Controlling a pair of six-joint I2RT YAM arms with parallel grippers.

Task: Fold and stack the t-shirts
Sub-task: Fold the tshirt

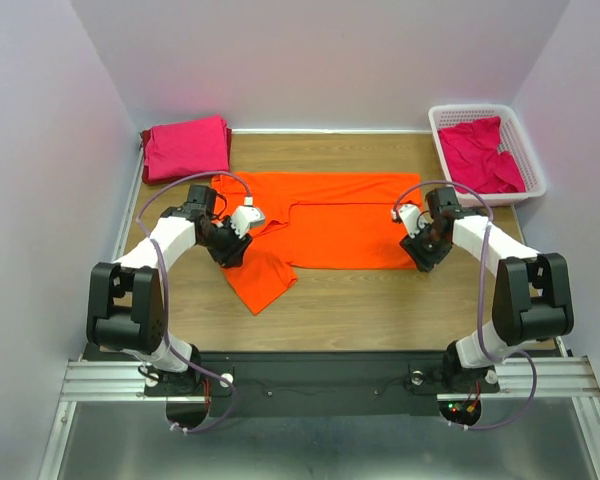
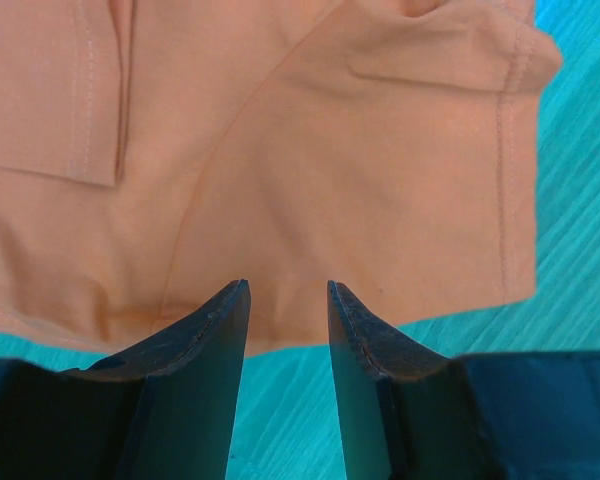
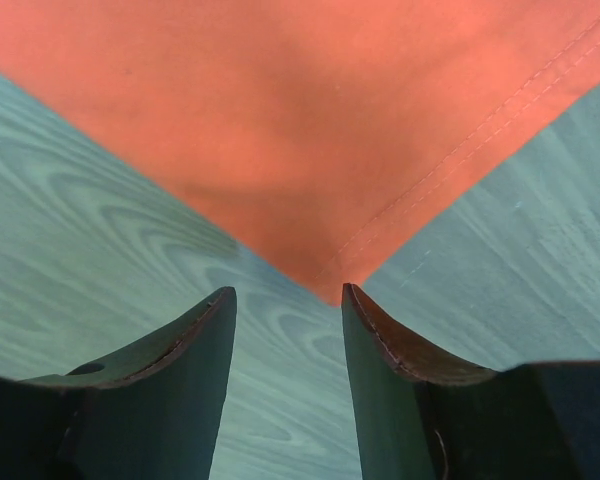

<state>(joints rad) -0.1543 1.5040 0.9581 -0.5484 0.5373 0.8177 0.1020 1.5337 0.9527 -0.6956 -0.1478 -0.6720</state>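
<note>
Orange t-shirt lies spread across the middle of the wooden table, partly folded over itself, with one sleeve sticking out toward the near edge on the left. I have my left gripper low over that sleeve side, jaws apart, the cloth's edge lying right at their tips but not clamped. My right gripper sits at the shirt's near right corner, jaws also apart, the corner pointing into the gap between them. A folded pink t-shirt rests at the table's far left corner. A crumpled pink t-shirt lies in the white basket at the far right.
</note>
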